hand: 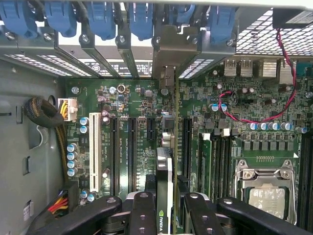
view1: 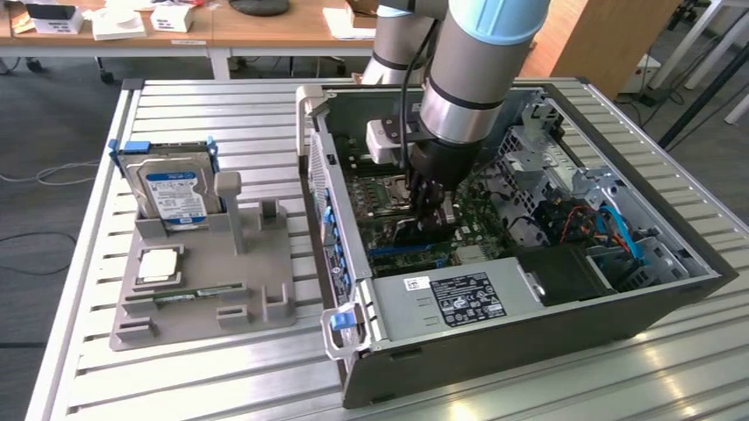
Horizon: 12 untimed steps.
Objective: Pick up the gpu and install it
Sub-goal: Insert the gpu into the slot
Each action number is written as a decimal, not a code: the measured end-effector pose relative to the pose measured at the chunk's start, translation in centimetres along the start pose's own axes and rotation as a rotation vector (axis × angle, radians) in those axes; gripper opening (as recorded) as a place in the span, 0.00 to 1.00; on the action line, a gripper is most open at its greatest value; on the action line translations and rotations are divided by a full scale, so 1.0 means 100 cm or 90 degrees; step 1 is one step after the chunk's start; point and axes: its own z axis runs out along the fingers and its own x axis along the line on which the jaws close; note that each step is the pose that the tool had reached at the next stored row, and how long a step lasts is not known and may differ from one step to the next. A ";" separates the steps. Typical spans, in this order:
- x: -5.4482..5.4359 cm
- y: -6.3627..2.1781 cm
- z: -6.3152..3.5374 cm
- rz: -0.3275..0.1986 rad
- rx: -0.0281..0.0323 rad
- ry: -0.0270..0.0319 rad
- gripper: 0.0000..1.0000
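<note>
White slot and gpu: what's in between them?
Between the white slot and the gpu: two long black slots and a short black slot, on the motherboard, in the wrist view.

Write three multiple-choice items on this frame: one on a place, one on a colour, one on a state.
1. Where is the gpu?
A. on a desk in the background
B. inside the computer case, over the motherboard
C. on the floor

2. What colour is the one long slot that differs from the black ones beside it?
A. white
B. red
C. yellow

3. How does the hard drive sit?
A. flat inside the case
B. leaning on the case's outside
C. upright in the grey tray

Key:
1 B: the wrist view shows it edge-on between the fingers of the claw, over the board's slots.
2 A: it is plainly white next to the black slots.
3 C: the exterior view shows it standing in the tray's holder, apart from the arm.
</note>
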 end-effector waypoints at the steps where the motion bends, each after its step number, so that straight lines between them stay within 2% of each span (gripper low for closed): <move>1: 0.000 0.0000 0.0000 0.000 0.0000 0.0000 0.27; 12: -0.001 0.0000 -0.0021 0.000 0.0000 -0.0001 0.27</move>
